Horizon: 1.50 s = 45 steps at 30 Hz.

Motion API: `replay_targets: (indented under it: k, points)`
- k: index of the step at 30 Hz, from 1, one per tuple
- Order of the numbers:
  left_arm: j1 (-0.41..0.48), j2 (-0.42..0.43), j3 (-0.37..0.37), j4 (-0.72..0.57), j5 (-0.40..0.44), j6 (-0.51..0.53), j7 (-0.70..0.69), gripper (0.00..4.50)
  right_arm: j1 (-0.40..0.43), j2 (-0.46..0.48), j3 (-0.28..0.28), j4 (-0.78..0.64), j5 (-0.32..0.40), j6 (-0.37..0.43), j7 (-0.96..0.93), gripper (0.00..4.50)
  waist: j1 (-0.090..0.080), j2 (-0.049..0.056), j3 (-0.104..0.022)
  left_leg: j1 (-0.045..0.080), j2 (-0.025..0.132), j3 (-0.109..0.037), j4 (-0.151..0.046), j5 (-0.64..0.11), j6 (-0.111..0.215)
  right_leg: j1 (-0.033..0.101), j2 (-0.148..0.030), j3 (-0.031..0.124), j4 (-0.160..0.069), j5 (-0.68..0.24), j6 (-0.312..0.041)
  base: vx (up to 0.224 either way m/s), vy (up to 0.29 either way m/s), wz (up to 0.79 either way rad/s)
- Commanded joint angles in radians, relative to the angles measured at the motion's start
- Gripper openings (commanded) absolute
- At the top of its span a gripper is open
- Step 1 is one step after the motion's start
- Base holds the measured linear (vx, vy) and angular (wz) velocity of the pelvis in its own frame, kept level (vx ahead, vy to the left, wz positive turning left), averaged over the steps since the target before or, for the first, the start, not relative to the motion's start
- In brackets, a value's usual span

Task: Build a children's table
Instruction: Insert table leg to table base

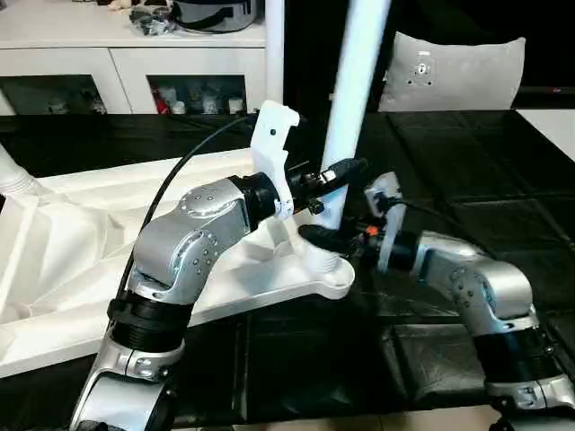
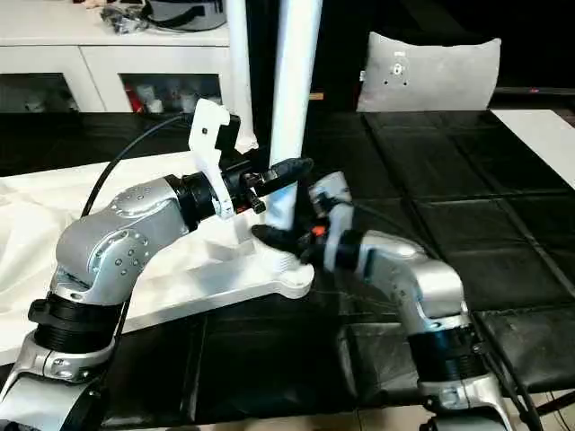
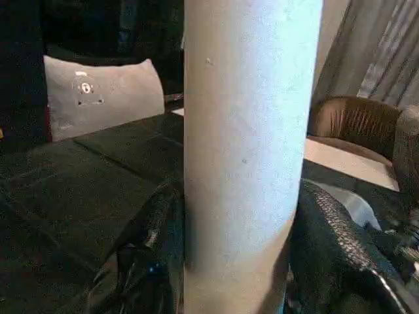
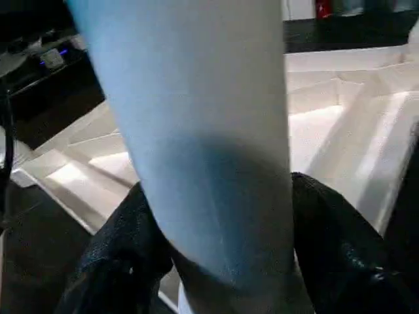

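Observation:
The white tabletop [image 1: 72, 242] lies upside down on a black-covered work surface, its ribbed underside facing up. A white leg [image 1: 355, 81] stands upright in the near right corner socket [image 1: 331, 266]. My left gripper [image 1: 335, 180] is shut on this leg from the left, and the left wrist view has the leg [image 3: 249, 144] pressed between both fingers [image 3: 334, 248]. Just below it, my right gripper [image 1: 338, 236] is shut on the same leg from the right, close above the socket. The right wrist view shows both fingers [image 4: 124, 248] hugging the leg [image 4: 196, 131]. A second leg [image 1: 274, 54] stands upright behind.
A grey cushion [image 1: 454, 72] leans at the back right. A white cabinet [image 1: 135, 63] with cluttered shelves runs along the back left. Another white tube [image 1: 11, 175] rises at the tabletop's far left corner. A brown armchair [image 3: 357, 121] stands off to the side.

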Motion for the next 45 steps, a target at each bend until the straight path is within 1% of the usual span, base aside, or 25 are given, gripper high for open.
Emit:
replay_targets:
  k: [1, 2, 5, 9, 12, 15, 18, 19, 20, 21, 22, 24, 25, 26, 30, 35, 36, 37, 39, 40, 41, 42, 45]
  points:
    - [-0.013, 0.005, -0.011, -0.016, 0.003, 0.009, -0.015, 2.09, -0.018, -0.009, -0.014, -0.008, 0.008, 0.0, -0.004, 3.11, -0.001, -0.013, -0.067, -0.009, 0.015, 0.01, -0.069, -0.089, 0.026, 0.066, -0.055, 0.053, -0.071, -0.378, -0.061, 0.0, 0.0, 0.0]
    - [-0.013, 0.006, -0.013, -0.017, 0.004, 0.009, -0.018, 2.09, -0.019, -0.014, -0.008, -0.008, 0.001, -0.005, -0.004, 3.11, -0.001, -0.013, -0.067, -0.008, 0.015, 0.01, -0.069, -0.089, 0.026, 0.065, -0.055, 0.053, -0.072, -0.381, -0.06, 0.0, 0.0, 0.0]
    - [-0.013, 0.009, -0.016, -0.017, 0.007, 0.007, -0.023, 2.09, -0.02, -0.016, -0.004, -0.008, -0.007, -0.007, -0.01, 3.48, -0.001, -0.013, -0.068, -0.009, 0.015, 0.009, -0.069, -0.082, 0.027, 0.066, -0.054, 0.053, -0.071, -0.376, -0.058, 0.0, 0.0, 0.0]
    - [-0.012, 0.014, -0.021, -0.019, 0.015, 0.002, -0.03, 2.09, -0.018, -0.02, 0.001, -0.008, -0.014, -0.005, -0.002, 3.48, -0.001, -0.013, -0.067, -0.008, 0.016, 0.009, -0.069, -0.086, 0.025, 0.065, -0.055, 0.054, -0.07, -0.376, -0.06, 0.0, 0.0, 0.0]
    - [-0.014, 0.016, -0.022, -0.016, 0.023, -0.007, -0.029, 2.09, -0.013, -0.028, 0.013, -0.011, -0.024, -0.012, 0.007, 3.15, -0.001, -0.013, -0.066, -0.009, 0.015, 0.01, -0.069, -0.091, 0.026, 0.066, -0.054, 0.053, -0.073, -0.388, -0.055, 0.0, 0.0, 0.0]
    - [-0.018, 0.019, -0.026, -0.009, 0.04, -0.027, -0.032, 2.09, -0.006, -0.044, 0.039, -0.017, -0.049, -0.022, 0.014, 3.15, -0.001, -0.012, -0.067, -0.009, 0.014, 0.009, -0.069, -0.088, 0.025, 0.066, -0.054, 0.053, -0.073, -0.39, -0.048, 0.0, 0.0, 0.0]
    - [-0.021, 0.016, -0.027, -0.005, 0.04, -0.032, -0.036, 2.09, -0.004, -0.046, 0.044, -0.018, -0.055, -0.021, 0.013, 3.15, -0.001, -0.012, -0.067, -0.009, 0.014, 0.01, -0.068, -0.087, 0.025, 0.066, -0.054, 0.053, -0.073, -0.388, -0.048, 0.0, 0.0, 0.0]
    - [-0.022, 0.016, -0.028, -0.003, 0.04, -0.034, -0.038, 2.09, -0.004, -0.046, 0.042, -0.018, -0.051, -0.017, 0.014, 3.15, -0.001, -0.01, -0.067, -0.009, 0.014, 0.009, -0.068, -0.088, 0.026, 0.066, -0.054, 0.053, -0.073, -0.386, -0.052, 0.0, 0.0, 0.0]
    - [-0.023, 0.016, -0.028, -0.003, 0.04, -0.034, -0.038, 2.09, -0.004, -0.045, 0.04, -0.019, -0.049, -0.015, 0.015, 3.32, -0.001, -0.01, -0.067, -0.009, 0.014, 0.009, -0.068, -0.088, 0.026, 0.066, -0.054, 0.053, -0.073, -0.386, -0.052, 0.0, 0.0, 0.0]
    - [-0.023, 0.016, -0.029, -0.003, 0.04, -0.033, -0.039, 2.09, -0.005, -0.043, 0.035, -0.02, -0.042, -0.01, 0.014, 3.32, -0.001, -0.01, -0.067, -0.008, 0.015, 0.009, -0.068, -0.091, 0.027, 0.065, -0.053, 0.053, -0.073, -0.38, -0.056, 0.0, 0.0, 0.0]
    - [-0.024, 0.016, -0.029, -0.003, 0.039, -0.033, -0.04, 2.09, -0.006, -0.041, 0.031, -0.02, -0.038, -0.008, 0.013, 3.51, -0.002, -0.011, -0.067, -0.009, 0.015, 0.009, -0.068, -0.091, 0.027, 0.066, -0.053, 0.053, -0.072, -0.379, -0.058, 0.0, 0.0, 0.0]
    - [-0.024, 0.015, -0.029, -0.005, 0.041, -0.031, -0.045, 2.09, -0.009, -0.041, 0.031, -0.019, -0.037, -0.015, 0.016, 3.59, -0.001, -0.011, -0.068, -0.009, 0.015, 0.009, -0.068, -0.09, 0.027, 0.065, -0.054, 0.053, -0.071, -0.375, -0.061, 0.0, 0.0, 0.0]
    - [-0.023, 0.015, -0.03, -0.006, 0.042, -0.03, -0.046, 2.09, -0.01, -0.041, 0.033, -0.019, -0.038, -0.02, 0.018, 3.69, -0.001, -0.011, -0.068, -0.009, 0.016, 0.009, -0.068, -0.089, 0.028, 0.066, -0.054, 0.053, -0.07, -0.37, -0.064, 0.0, 0.0, 0.0]
    - [-0.021, 0.015, -0.032, -0.011, 0.042, -0.027, -0.05, 2.09, -0.012, -0.036, 0.032, -0.019, -0.044, -0.043, 0.014, 3.83, -0.001, -0.011, -0.068, -0.009, 0.016, 0.009, -0.068, -0.091, 0.028, 0.066, -0.055, 0.053, -0.071, -0.372, -0.064, 0.0, 0.0, 0.0]
    - [-0.018, 0.017, -0.035, -0.013, 0.042, -0.027, -0.057, 2.09, -0.017, -0.031, 0.033, -0.019, -0.048, -0.062, 0.022, 3.83, -0.001, -0.012, -0.068, -0.009, 0.015, 0.009, -0.068, -0.093, 0.028, 0.066, -0.055, 0.053, -0.071, -0.376, -0.063, 0.0, 0.0, 0.0]
    - [-0.02, 0.019, -0.036, -0.01, 0.047, -0.03, -0.064, 2.09, -0.014, -0.038, 0.041, -0.021, -0.048, -0.06, 0.035, 3.83, -0.001, -0.011, -0.067, -0.009, 0.016, 0.009, -0.069, -0.093, 0.03, 0.066, -0.054, 0.053, -0.071, -0.377, -0.063, 0.0, 0.0, 0.0]
    - [-0.02, 0.02, -0.036, -0.009, 0.048, -0.031, -0.065, 2.09, -0.012, -0.04, 0.043, -0.021, -0.048, -0.059, 0.036, 3.69, -0.002, -0.011, -0.067, -0.009, 0.016, 0.009, -0.069, -0.093, 0.03, 0.066, -0.054, 0.053, -0.071, -0.378, -0.063, 0.0, 0.0, 0.0]
    - [-0.021, 0.02, -0.037, -0.009, 0.049, -0.032, -0.065, 2.09, -0.01, -0.041, 0.044, -0.021, -0.049, -0.057, 0.036, 3.69, -0.001, -0.01, -0.068, -0.008, 0.016, 0.009, -0.068, -0.092, 0.03, 0.066, -0.054, 0.054, -0.071, -0.374, -0.065, 0.0, 0.0, 0.0]
    - [-0.021, 0.022, -0.038, -0.008, 0.05, -0.034, -0.066, 2.09, -0.007, -0.044, 0.045, -0.019, -0.052, -0.057, 0.034, 3.51, -0.001, -0.01, -0.067, -0.008, 0.016, 0.009, -0.069, -0.094, 0.029, 0.066, -0.054, 0.053, -0.071, -0.372, -0.067, 0.0, 0.0, 0.0]
    - [-0.022, 0.023, -0.038, -0.008, 0.049, -0.035, -0.067, 2.09, -0.006, -0.044, 0.047, -0.017, -0.053, -0.055, 0.033, 3.36, -0.001, -0.01, -0.068, -0.008, 0.016, 0.009, -0.068, -0.095, 0.029, 0.066, -0.054, 0.054, -0.071, -0.372, -0.068, 0.0, 0.0, 0.0]
    - [-0.022, 0.023, -0.038, -0.008, 0.049, -0.035, -0.067, 2.09, -0.006, -0.044, 0.047, -0.017, -0.053, -0.055, 0.033, 3.36, -0.001, -0.008, -0.067, -0.008, 0.017, 0.008, -0.069, -0.095, 0.028, 0.066, -0.054, 0.054, -0.07, -0.371, -0.069, 0.0, 0.0, 0.0]
    - [-0.022, 0.023, -0.038, -0.008, 0.049, -0.034, -0.067, 2.09, -0.006, -0.043, 0.047, -0.015, -0.053, -0.055, 0.032, 3.36, -0.002, -0.01, -0.067, -0.009, 0.016, 0.009, -0.068, -0.095, 0.029, 0.066, -0.054, 0.053, -0.07, -0.369, -0.068, 0.0, 0.0, 0.0]
    - [-0.023, 0.022, -0.04, -0.013, 0.05, -0.028, -0.073, 2.09, -0.009, -0.039, 0.044, -0.005, -0.056, -0.057, 0.032, 3.0, -0.001, -0.008, -0.068, -0.008, 0.017, 0.008, -0.069, -0.095, 0.028, 0.066, -0.055, 0.054, -0.07, -0.366, -0.072, 0.0, 0.0, 0.0]
